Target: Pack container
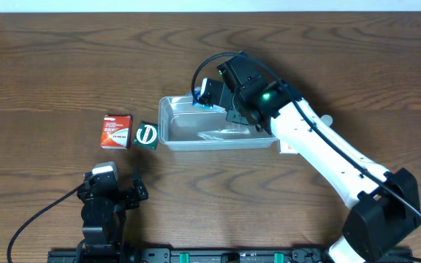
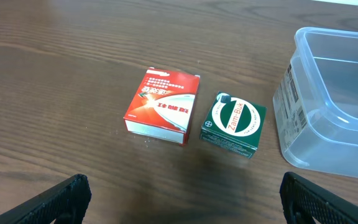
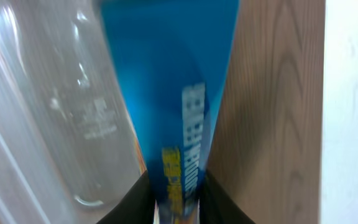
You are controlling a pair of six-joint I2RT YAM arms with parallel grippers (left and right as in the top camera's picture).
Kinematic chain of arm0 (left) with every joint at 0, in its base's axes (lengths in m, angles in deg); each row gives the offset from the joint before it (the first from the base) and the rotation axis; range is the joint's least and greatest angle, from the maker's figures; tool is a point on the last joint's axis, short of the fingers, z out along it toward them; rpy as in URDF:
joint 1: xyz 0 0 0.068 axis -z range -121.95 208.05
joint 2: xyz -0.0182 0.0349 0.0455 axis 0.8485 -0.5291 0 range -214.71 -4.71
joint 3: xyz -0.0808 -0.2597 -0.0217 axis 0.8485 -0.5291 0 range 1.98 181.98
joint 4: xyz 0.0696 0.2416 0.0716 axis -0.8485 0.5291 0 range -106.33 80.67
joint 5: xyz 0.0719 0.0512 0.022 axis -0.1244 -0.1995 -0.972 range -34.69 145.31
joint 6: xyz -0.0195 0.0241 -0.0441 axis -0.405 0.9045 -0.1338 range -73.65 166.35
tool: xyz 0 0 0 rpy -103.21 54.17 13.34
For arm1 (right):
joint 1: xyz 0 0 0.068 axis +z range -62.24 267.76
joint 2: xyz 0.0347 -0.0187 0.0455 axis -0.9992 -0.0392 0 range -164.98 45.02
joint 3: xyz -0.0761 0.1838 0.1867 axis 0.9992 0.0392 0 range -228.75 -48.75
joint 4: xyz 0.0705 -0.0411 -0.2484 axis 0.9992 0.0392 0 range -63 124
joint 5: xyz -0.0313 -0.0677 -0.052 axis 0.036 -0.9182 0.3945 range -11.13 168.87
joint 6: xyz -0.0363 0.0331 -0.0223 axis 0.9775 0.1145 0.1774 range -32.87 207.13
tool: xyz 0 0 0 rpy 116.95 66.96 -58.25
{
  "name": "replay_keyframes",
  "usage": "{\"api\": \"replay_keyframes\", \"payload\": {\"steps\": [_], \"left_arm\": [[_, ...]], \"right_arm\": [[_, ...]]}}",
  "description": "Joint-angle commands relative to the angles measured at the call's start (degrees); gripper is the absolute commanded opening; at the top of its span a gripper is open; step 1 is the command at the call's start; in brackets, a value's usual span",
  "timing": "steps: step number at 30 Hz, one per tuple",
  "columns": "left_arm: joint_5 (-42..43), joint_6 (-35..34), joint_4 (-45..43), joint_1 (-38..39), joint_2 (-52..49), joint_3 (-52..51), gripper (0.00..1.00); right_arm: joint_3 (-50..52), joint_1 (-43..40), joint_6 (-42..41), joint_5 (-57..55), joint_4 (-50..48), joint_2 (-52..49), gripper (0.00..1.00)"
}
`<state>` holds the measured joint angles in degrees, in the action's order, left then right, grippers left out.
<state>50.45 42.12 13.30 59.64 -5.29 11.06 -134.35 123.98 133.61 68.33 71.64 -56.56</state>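
The right arm, white with black joints, stretches diagonally from the near right corner across the dark wood-grain counter (image 1: 50, 58), its wrist bent down over the far right part of the clear, colourless rectangular plastic container (image 1: 177, 135). That container sits near the middle of the counter, with a printed label on its short left wall that is too small to read. The right gripper (image 3: 178, 202) pinches a narrow blue printed box (image 3: 173, 93) between its black fingers; the box carries white and yellow lettering too blurred to read. Whether the box touches the container I cannot tell.

The left arm is folded low at the near edge, its left gripper (image 2: 184, 199) spread wide and holding nothing. Beyond it lie a flat red-and-white cardboard box (image 2: 162, 106) with white characters and, just beside it, a small green box (image 2: 234, 124) with a white ring reading "Zam-Buk".
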Motion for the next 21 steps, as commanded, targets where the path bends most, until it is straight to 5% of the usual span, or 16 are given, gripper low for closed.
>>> {"api": "replay_keyframes", "payload": {"steps": [1, 15, 21], "left_arm": [[-0.09, 0.57, 0.07, -0.28, 0.35, -0.39, 0.98], [-0.07, 0.55, 0.07, -0.28, 0.35, -0.39, 0.98], [-0.09, 0.57, 0.07, -0.28, 0.35, -0.39, 0.98]], "right_arm": [[-0.63, 0.17, 8.50, -2.12, -0.48, -0.11, 0.23], [-0.63, 0.85, 8.81, -0.63, 0.63, -0.13, 0.28], [-0.63, 1.36, -10.60, 12.48, -8.31, -0.13, 0.27]]}}
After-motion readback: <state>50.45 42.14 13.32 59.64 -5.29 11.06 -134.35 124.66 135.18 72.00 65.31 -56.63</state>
